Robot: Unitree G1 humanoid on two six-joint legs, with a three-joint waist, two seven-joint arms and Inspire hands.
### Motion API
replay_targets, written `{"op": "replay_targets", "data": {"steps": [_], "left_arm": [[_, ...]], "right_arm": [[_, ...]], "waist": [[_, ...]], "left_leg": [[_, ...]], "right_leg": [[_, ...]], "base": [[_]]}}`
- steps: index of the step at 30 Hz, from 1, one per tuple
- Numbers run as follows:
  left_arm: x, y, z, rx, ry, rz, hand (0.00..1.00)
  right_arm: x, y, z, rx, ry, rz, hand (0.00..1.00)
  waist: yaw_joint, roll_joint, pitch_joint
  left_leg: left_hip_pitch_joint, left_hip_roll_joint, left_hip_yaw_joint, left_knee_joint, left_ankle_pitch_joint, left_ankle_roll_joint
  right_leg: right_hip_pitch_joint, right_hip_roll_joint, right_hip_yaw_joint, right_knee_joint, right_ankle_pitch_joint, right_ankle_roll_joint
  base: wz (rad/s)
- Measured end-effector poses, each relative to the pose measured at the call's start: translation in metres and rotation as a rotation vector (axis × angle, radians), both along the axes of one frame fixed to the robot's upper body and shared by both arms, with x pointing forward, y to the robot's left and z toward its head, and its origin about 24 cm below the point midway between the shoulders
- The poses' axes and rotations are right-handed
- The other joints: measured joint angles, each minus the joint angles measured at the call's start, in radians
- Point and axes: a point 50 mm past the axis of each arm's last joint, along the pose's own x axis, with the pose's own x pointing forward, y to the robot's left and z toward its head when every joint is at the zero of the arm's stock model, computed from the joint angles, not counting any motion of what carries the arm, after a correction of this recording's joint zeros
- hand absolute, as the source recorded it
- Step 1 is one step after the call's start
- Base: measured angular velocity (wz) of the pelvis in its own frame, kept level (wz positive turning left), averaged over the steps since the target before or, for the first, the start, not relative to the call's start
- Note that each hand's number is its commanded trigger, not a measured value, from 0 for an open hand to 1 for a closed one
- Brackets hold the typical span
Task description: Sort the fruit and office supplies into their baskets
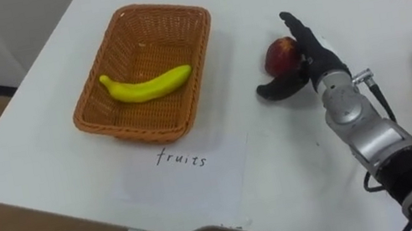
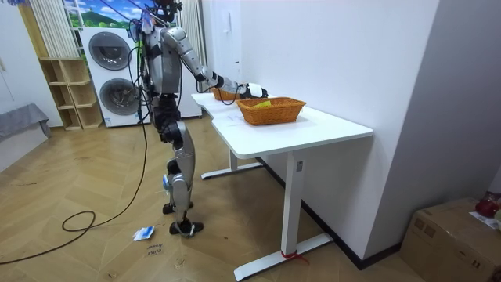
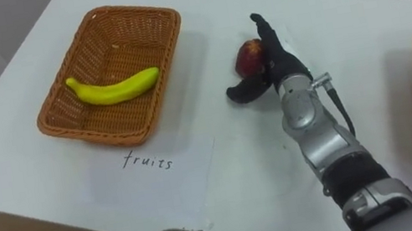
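White table (image 1: 43,153), left wicker basket (image 1: 88,94) with one banana (image 1: 148,85)

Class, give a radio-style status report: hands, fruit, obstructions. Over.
Right hand open beside round red apple on white table. Yellow banana already in brown wicker basket. Nothing between apple and basket.

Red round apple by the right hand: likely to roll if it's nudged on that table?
Likely yes: the red round apple is rounded and rests on the smooth white table, so a sideways push would probably roll it. It looks rigid, so a firm grip should not deform it. Its smooth skin may slip against the straight fingers of the right hand.
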Motion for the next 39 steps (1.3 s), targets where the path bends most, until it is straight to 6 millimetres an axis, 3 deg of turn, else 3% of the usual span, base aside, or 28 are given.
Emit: {"op": "replay_targets", "data": {"steps": [8,16,17,18,19,39], "left_arm": [[0.001,0.0,0.0,0.0,-0.01,-0.002,0.0],[0.001,0.0,0.0,0.006,-0.013,-0.002,0.0],[0.001,0.0,0.0,0.006,-0.013,-0.002,0.0],[0.001,0.0,0.0,0.006,-0.013,-0.002,0.0],[0.001,0.0,0.0,0.006,-0.012,-0.002,0.0],[0.012,0.0,-0.001,0.002,-0.009,-0.051,0.0]], "right_arm": [[0.0,-0.004,-0.001,-0.009,0.007,-0.01,0.0],[0.0,-0.005,-0.002,-0.01,0.01,-0.013,0.0],[0.0,-0.005,-0.002,-0.01,0.01,-0.013,0.07],[0.0,-0.005,-0.002,-0.01,0.01,-0.013,0.41],[0.0,-0.005,-0.002,-0.01,0.01,-0.013,1.0],[0.009,-0.014,0.002,-0.079,0.007,-0.033,1.0]], "waist": [[0.0,-0.008,0.0001],[0.002,-0.01,0.0074],[0.002,-0.009,0.0083],[0.002,-0.008,0.0088],[0.002,-0.007,0.0092],[0.004,-0.014,0.0101]], "left_leg": [[0.003,0.0,0.004,-0.004,0.0,0.0],[-0.001,0.0,-0.002,0.007,0.0,0.0],[-0.002,0.0,-0.004,0.008,0.0,0.0],[-0.004,0.0,-0.005,0.007,0.0,0.0],[-0.007,0.0,-0.005,0.007,0.0,0.0],[0.001,-0.001,-0.01,0.01,0.001,-0.001]], "right_leg": [[-0.001,0.0,0.003,-0.001,0.0,0.0],[0.0,-0.001,0.001,-0.001,0.0,0.0],[0.0,0.0,0.001,-0.001,0.0,0.0],[0.0,0.0,0.0,0.0,0.0,-0.001],[0.0,0.0,-0.002,0.0,0.001,-0.001],[0.003,-0.002,-0.001,-0.001,0.001,-0.001]], "base": [[0.0],[0.0],[0.03],[0.04],[0.03],[0.0]]}}
